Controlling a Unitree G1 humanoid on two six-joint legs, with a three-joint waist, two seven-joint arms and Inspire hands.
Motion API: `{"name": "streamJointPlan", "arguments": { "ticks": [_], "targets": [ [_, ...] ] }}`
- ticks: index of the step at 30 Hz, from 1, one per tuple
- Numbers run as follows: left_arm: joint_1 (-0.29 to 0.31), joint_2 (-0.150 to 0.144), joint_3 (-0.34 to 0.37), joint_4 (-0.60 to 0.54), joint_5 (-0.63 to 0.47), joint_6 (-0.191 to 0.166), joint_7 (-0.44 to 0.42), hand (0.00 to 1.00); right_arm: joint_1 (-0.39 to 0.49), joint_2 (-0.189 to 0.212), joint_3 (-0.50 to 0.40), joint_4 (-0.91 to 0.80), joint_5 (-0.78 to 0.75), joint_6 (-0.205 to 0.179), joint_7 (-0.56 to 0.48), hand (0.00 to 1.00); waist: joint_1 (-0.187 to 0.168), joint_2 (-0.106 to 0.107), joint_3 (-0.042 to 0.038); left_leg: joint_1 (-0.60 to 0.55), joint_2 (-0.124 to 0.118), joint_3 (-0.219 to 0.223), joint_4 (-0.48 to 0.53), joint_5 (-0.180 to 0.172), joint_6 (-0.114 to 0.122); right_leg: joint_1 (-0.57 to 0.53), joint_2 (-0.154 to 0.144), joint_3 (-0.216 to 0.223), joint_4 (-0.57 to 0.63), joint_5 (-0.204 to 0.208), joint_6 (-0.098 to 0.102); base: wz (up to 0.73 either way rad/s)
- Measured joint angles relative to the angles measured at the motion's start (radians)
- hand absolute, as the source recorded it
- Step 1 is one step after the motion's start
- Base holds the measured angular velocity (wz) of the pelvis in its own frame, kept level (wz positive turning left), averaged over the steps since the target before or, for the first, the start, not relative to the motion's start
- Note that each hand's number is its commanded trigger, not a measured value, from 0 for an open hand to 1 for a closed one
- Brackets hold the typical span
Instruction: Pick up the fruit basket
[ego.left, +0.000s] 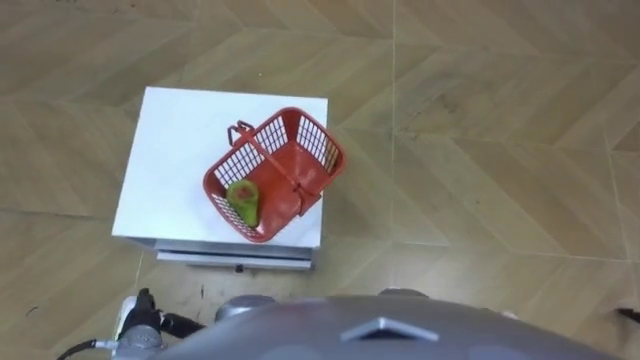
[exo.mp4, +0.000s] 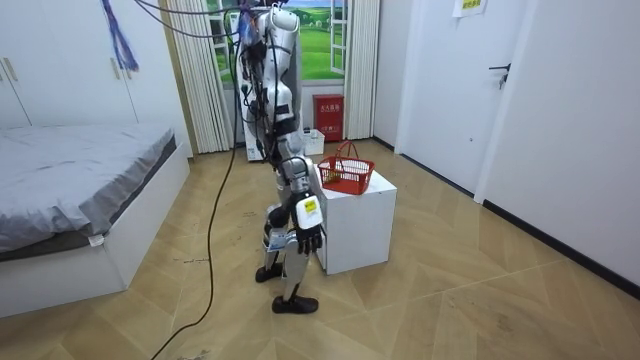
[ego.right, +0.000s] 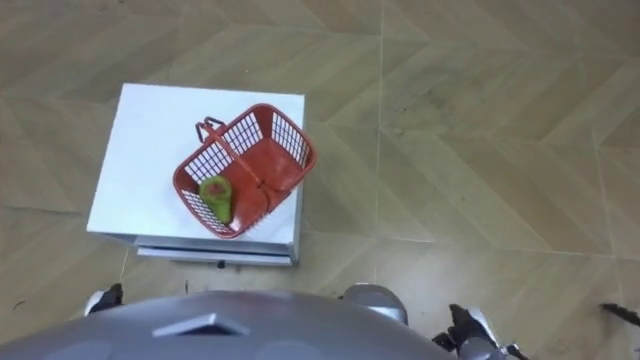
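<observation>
I cannot tell how the fingers are set on the left hand (ego.left: 137, 322), but they are wide open on the right hand (exo.mp4: 309, 238); both hands hang low at the robot's sides. The red basket (ego.left: 273, 172), with a green fruit (ego.left: 244, 200) inside, sits untouched on the white surface (ego.left: 180, 150) before the robot, by the surface's right edge.

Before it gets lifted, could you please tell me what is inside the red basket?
One green fruit lies in the basket's near end; whatever is beneath it is hidden.

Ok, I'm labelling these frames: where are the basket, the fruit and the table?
basket (ego.left: 320, 143), left eye view, on its mesh side wall.
fruit (ego.left: 244, 200), left eye view, on its green middle.
table (ego.left: 170, 160), left eye view, on its bare white top.
</observation>
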Motion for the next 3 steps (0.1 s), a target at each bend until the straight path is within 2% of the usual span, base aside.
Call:
{"name": "streamJointPlan", "arguments": {
  "ticks": [3],
  "targets": [
    [0.016, -0.013, 0.007, 0.002, 0.012, 0.027, -0.010, 0.00, -0.016, 0.001, 0.000, 0.041, 0.004, 0.032, 0.046, 0.00, -0.002, 0.004, -0.0022, 0.004, 0.000, -0.001, 0.001, -0.003, 0.001, 0.001, -0.001, -0.002, -0.001, -0.002, 0.002, 0.00]
  ]
}}
